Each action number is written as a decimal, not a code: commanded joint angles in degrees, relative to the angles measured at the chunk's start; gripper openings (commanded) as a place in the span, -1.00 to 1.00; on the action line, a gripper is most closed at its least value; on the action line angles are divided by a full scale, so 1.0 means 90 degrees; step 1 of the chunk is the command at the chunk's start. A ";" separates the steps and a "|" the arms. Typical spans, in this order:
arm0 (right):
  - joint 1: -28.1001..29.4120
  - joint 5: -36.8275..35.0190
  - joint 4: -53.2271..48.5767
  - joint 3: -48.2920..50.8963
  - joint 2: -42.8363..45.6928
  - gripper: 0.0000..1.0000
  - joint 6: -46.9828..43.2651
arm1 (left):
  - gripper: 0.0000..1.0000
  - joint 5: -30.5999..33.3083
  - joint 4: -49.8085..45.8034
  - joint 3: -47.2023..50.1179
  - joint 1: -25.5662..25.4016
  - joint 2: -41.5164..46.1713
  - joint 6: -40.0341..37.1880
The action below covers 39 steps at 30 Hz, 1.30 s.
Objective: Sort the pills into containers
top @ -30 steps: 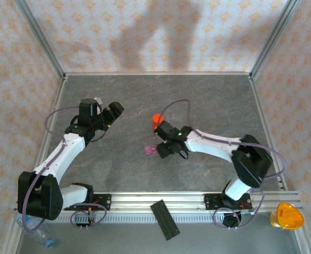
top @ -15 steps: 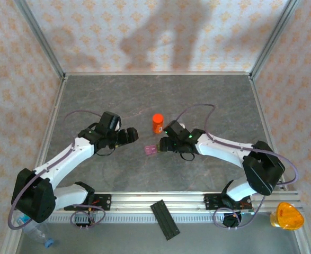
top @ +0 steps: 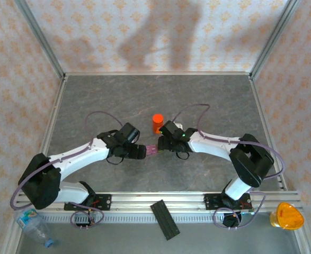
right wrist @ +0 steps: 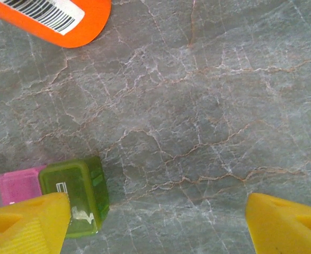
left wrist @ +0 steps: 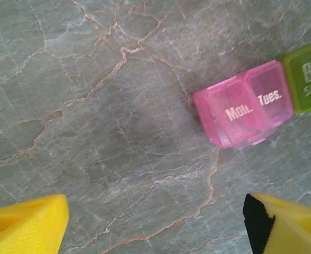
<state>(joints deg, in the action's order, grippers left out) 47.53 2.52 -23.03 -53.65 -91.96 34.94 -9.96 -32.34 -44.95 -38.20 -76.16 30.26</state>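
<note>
**Near edge, off the tabletop.** 1 black strip (top: 166, 219) lies aslant below the metal rail (top: 160, 198). 1 clear plastic bottle (top: 34, 228) is at the left corner, and 1 orange-yellow object (top: 286, 216) is at the right corner.

**Tabletop** (top: 91, 100). Grey, with marble veining.

**Left claw** (top: 140, 152). It is low over the middle of the tabletop, reaching in from the left. The jaws are spread wide with nothing between them. In its wrist view (left wrist: 155, 222) both yellow fingertips stand apart from the boxes.

**Containers** (top: 151, 150). These are joined plastic boxes lying flat on the tabletop between the 2 claws. The pink box (left wrist: 242, 103) is translucent and has 2 lids, lettered "Mon." and "Tues.". The green box (left wrist: 305, 78) is smaller and is joined to the pink box at its "Tues." end.

**Right claw** (top: 162, 145). It is just beside the containers on their right, with the jaws spread wide and holding nothing. In its wrist view (right wrist: 155, 222), 1 yellow finger (right wrist: 28, 222) overlaps a corner of the green box (right wrist: 76, 190). Whether they touch cannot be told.

**Orange bottle** (top: 157, 123). It stands just beyond the right claw, apart from the containers. A barcode label shows on it in the right wrist view (right wrist: 60, 18).
</note>
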 commanded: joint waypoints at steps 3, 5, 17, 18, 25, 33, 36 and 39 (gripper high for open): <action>0.0001 -0.0446 -0.0010 -0.0165 -0.0233 0.70 0.0151 | 0.73 0.0428 -0.0068 -0.0238 -0.0164 -0.0264 -0.0276; 0.0002 -0.0466 -0.0001 -0.0164 -0.0296 0.70 0.0166 | 0.73 0.0431 -0.0028 -0.0243 -0.0208 -0.0349 -0.0312; 0.0002 -0.0525 -0.0017 -0.0193 -0.0534 0.69 0.0171 | 0.73 0.0363 0.0422 -0.0256 -0.0252 -0.0756 -0.0297; 0.0001 -0.0525 -0.0019 -0.0191 -0.0540 0.68 0.0166 | 0.73 0.0355 0.0459 -0.0269 -0.0255 -0.0798 -0.0286; 0.0002 -0.0522 -0.0063 -0.0182 -0.0423 0.68 0.0171 | 0.73 0.0328 0.0566 -0.0383 -0.0254 -0.0962 -0.0244; 0.0012 -0.0389 -0.0186 -0.0257 0.0097 0.68 0.0167 | 0.73 0.0747 -0.0015 -0.0241 -0.0247 -0.0353 -0.0298; 0.0011 -0.0316 -0.0188 -0.0296 0.0191 0.68 0.0139 | 0.74 0.0859 -0.0169 -0.0164 -0.0248 -0.0128 -0.0272; 0.0012 -0.0189 -0.0153 -0.0342 0.0145 0.68 0.0078 | 0.74 0.0774 -0.0082 -0.0084 -0.0246 -0.0008 -0.0257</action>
<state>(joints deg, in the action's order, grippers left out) 47.46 0.58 -23.11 -55.05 -91.42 35.94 -5.17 -31.09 -46.74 -40.14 -77.52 28.40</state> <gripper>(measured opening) 0.839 0.869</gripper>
